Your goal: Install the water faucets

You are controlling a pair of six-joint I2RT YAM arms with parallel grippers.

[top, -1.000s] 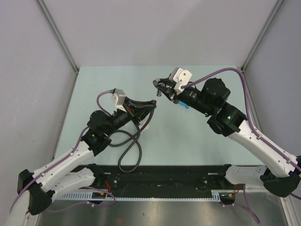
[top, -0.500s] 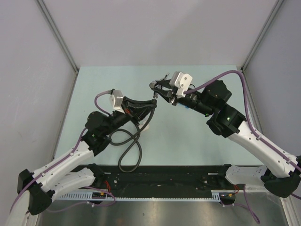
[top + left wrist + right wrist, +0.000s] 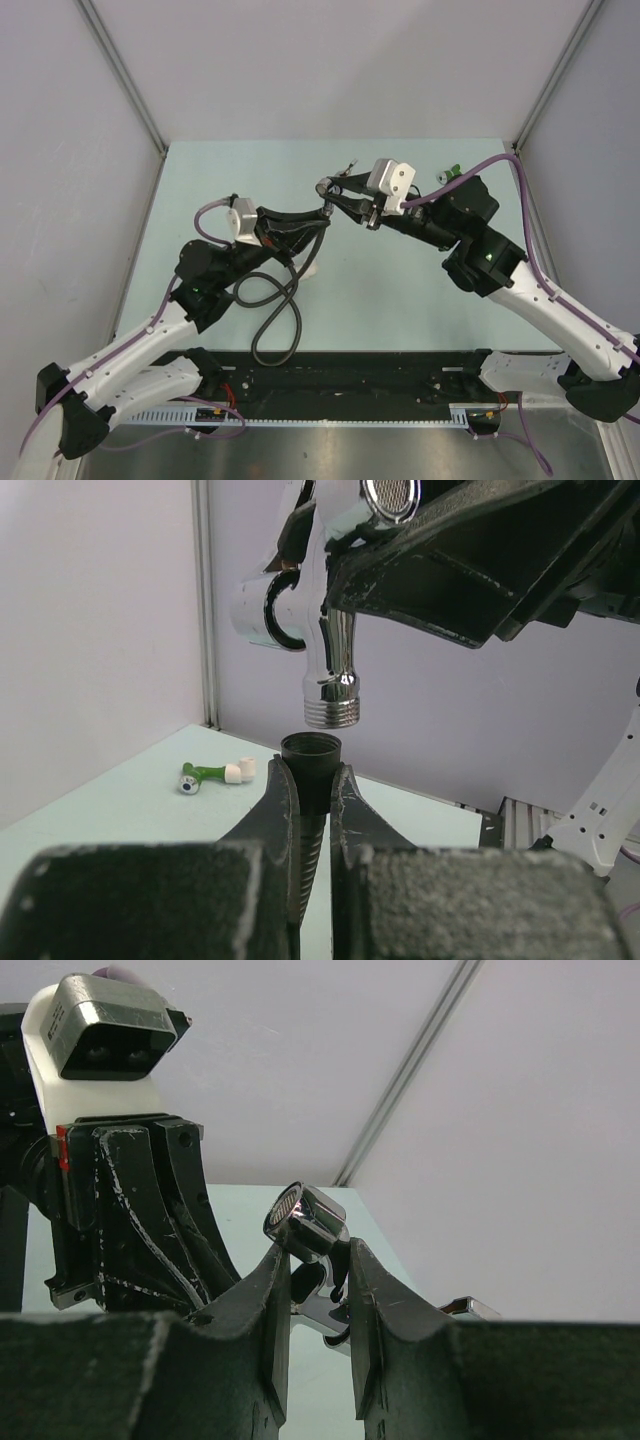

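Two arms reach in over the pale green table (image 3: 200,190) and meet above its middle, the left arm (image 3: 150,335) from the near left and the right arm (image 3: 540,295) from the near right. Trailing from the left arm, the black hose (image 3: 272,325) loops across the table and rises to the left gripper (image 3: 312,780), whose fingers are closed on the hose just below its open round coupling (image 3: 310,750). The right gripper (image 3: 315,1270) is clamped on the water faucet (image 3: 338,670), which is held in the air just above that coupling, well clear of the table. The step in hand looks like mating the faucet to the hose end. In the left wrist view the threaded end (image 3: 331,712) hangs straight over the coupling mouth with a small gap between them, not touching. The next move, as I judge it, calls for closing that gap along the shared line and then turning one part so that the thread catches squarely, since a slight tilt could cross the threads. The faucet's long axis runs along its chrome stem, crosswise to the left fingers, and its threaded end points at the hose mouth. A small green and white fitting (image 3: 213,773) lies on the table beyond, apart from all this.
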